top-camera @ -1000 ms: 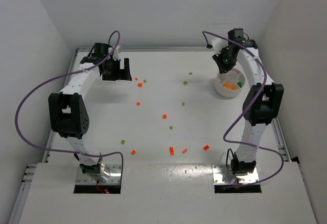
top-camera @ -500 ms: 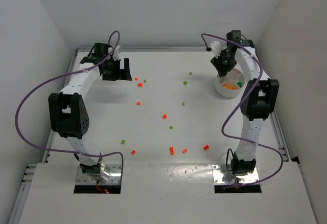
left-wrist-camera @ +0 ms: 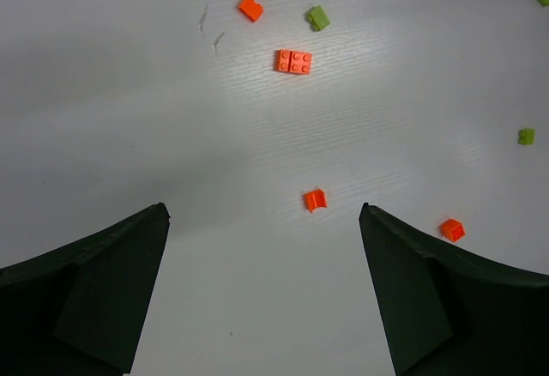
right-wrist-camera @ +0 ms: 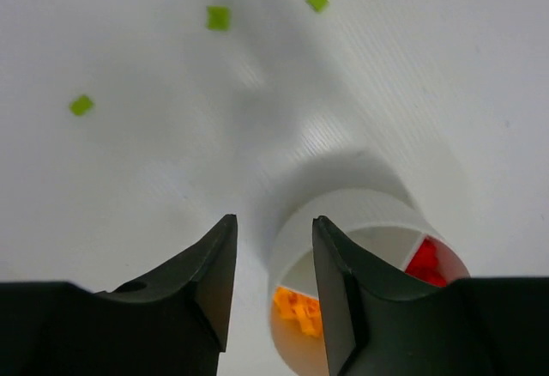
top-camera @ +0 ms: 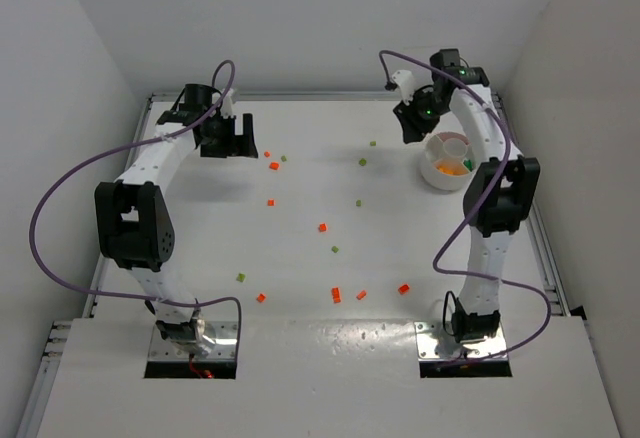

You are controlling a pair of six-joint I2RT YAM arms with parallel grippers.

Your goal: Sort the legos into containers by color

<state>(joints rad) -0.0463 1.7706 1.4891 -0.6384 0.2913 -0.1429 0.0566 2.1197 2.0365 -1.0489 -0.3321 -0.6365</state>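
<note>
The right tool (right-wrist-camera: 273,223) is seen with its fingers parted by a narrow gap, and nothing is pinched between them. Just below its tips, partly hidden by the right finger, the white dish (right-wrist-camera: 369,200) is found. Orange bricks (right-wrist-camera: 296,307) are held in one section and red bricks (right-wrist-camera: 426,260) in another. Farther out on the tabletop (right-wrist-camera: 129,187) a green lego (right-wrist-camera: 218,17) lies ahead of the tool, with two more set apart on either side of it.

The step in hand is judged to be a fresh pick for the dish, with one of these green pieces the likeliest target. It is best done by centring the gap over a single brick and lowering squarely until the tips almost meet the tabletop. The fingers should then be closed gently, so that the tiny piece is not flicked away.

The left tool (left-wrist-camera: 262,211) is held spread wide and empty above the tabletop. A curved orange lego (left-wrist-camera: 315,199) lies just ahead of the gap, slightly toward the right finger. A joined orange pair (left-wrist-camera: 293,61) lies well beyond it.
</note>
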